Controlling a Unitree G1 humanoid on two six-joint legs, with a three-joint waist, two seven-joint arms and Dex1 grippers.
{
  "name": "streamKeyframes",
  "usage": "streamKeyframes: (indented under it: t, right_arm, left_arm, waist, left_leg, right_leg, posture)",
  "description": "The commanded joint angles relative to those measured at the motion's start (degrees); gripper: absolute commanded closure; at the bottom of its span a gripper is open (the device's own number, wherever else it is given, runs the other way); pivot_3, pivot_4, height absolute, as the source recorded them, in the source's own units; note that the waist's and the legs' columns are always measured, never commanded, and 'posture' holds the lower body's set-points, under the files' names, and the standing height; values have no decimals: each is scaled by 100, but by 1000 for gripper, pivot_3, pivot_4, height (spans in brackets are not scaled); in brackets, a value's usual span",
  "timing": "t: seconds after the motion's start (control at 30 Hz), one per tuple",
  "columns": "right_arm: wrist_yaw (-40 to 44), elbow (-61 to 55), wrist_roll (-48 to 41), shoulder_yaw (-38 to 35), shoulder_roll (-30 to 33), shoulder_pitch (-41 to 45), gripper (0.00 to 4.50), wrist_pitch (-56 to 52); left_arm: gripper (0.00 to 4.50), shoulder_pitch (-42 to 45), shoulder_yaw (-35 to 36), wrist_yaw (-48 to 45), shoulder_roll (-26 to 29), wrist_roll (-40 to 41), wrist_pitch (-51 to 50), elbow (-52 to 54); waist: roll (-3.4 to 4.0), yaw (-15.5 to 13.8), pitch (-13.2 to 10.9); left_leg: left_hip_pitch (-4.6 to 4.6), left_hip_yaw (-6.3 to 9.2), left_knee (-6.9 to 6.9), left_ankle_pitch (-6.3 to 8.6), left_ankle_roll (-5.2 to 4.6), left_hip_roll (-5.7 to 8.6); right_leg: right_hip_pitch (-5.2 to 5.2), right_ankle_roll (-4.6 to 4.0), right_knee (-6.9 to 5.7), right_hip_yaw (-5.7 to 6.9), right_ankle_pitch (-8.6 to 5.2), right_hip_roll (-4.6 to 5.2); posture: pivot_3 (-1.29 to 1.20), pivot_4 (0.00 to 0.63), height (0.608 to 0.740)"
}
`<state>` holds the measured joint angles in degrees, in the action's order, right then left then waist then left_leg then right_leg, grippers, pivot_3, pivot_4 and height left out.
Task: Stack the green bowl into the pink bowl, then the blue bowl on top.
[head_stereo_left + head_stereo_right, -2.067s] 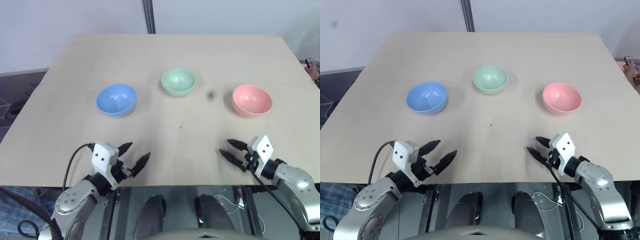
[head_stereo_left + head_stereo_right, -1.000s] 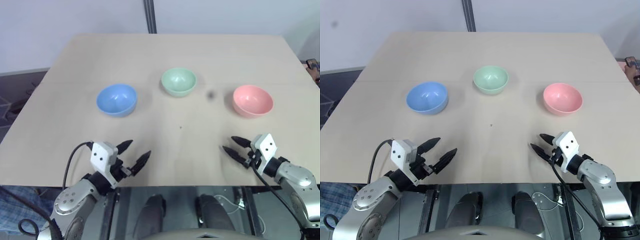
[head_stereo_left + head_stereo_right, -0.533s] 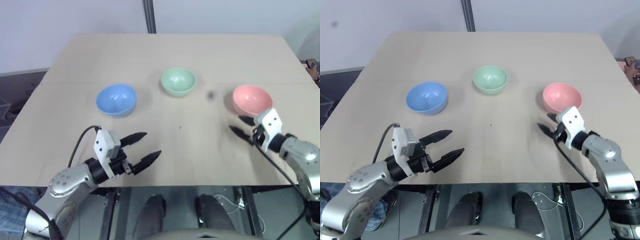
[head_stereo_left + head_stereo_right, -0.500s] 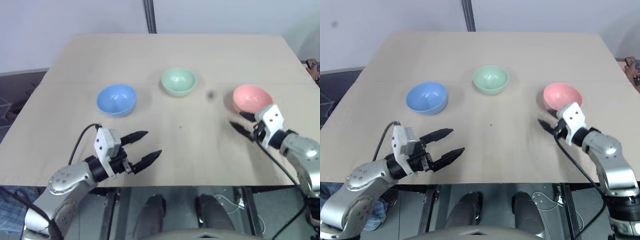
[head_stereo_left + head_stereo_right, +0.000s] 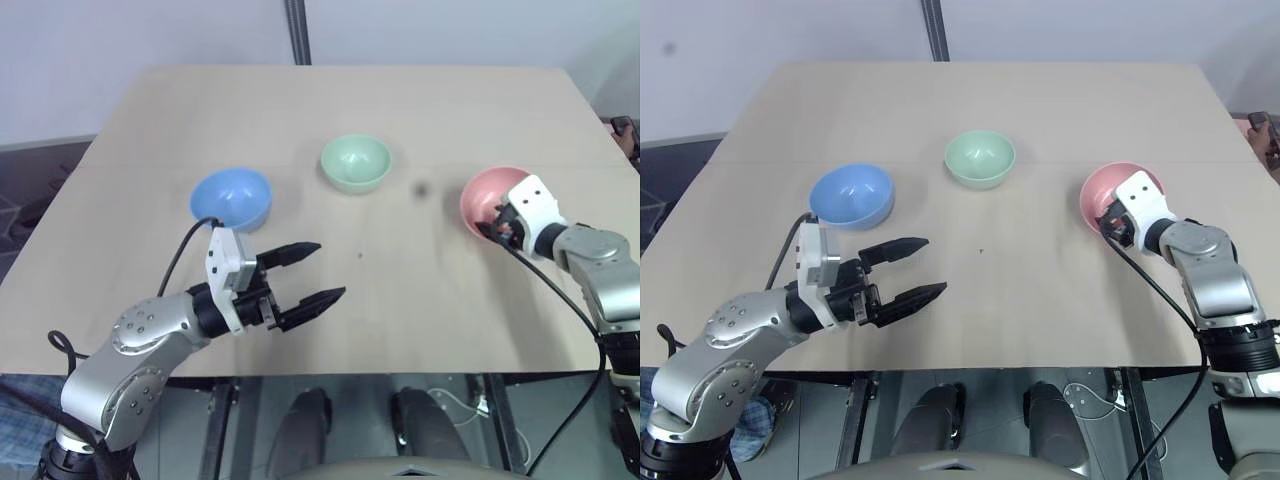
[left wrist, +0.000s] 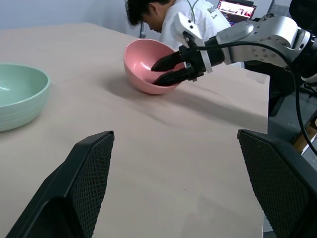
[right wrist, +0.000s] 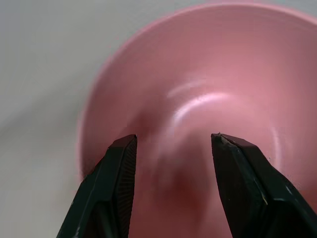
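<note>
At the surface's [image 5: 150, 120] right side, the right gripper [image 6: 166, 70] has both fingertips inside the small salmon-pink plastic bowl, jaws parted, not yet clamping. The left gripper [image 5: 308, 272] is hovering wide open. Untouched: the mint-green plastic bowl [image 5: 355, 163] at centre and the sky-blue plastic bowl [image 5: 231, 198] to its left. Next I'd expect the pinch.

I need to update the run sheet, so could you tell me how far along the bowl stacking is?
Nothing is stacked yet: the green bowl, blue bowl and pink bowl sit apart on the table. The right gripper has both fingertips inside the pink bowl, jaws apart; the left gripper hovers open. Both stacking steps remain.
</note>
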<state>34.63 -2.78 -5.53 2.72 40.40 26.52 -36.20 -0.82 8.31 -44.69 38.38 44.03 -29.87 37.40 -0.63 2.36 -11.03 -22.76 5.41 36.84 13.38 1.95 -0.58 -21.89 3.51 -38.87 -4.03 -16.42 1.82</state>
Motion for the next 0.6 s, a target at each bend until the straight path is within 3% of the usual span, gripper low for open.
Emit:
streamKeyframes:
  t: [0.03,0.2,0.4,0.6]
  right_arm:
    - [-40,52,19,-165,-3,335,2007,75]
    - [-160,182,-231,-536,-234,651,2007,271]
    - [444,-470,-793,-557,-356,385,2007,369]
    - [285,-289,-233,-167,-116,165,2007,211]
  left_arm:
    - [263,21,-5,17,-5,6,32,52]
    - [263,-39,-12,72,-43,-39,53,73]
    - [263,-35,-27,100,-68,-61,45,68]
    - [263,-12,-27,103,-65,-69,31,66]
  waist:
    - [0,-1,0]
    - [0,-1,0]
    - [1,-2,-2]
    - [1,-8,-2]
  left_leg:
    - [0,0,0,0,0,0]
    - [0,1,0,0,0,0]
    - [-1,2,-4,0,0,0]
    - [-1,4,-3,0,0,2]
  right_leg:
    - [0,0,0,0,0,0]
    - [0,0,0,1,0,0]
    - [0,0,1,1,0,1]
    - [0,0,0,4,0,3]
  posture:
    - [0,150,740]
    - [0,150,740]
    - [0,150,740]
    - [0,150,740]
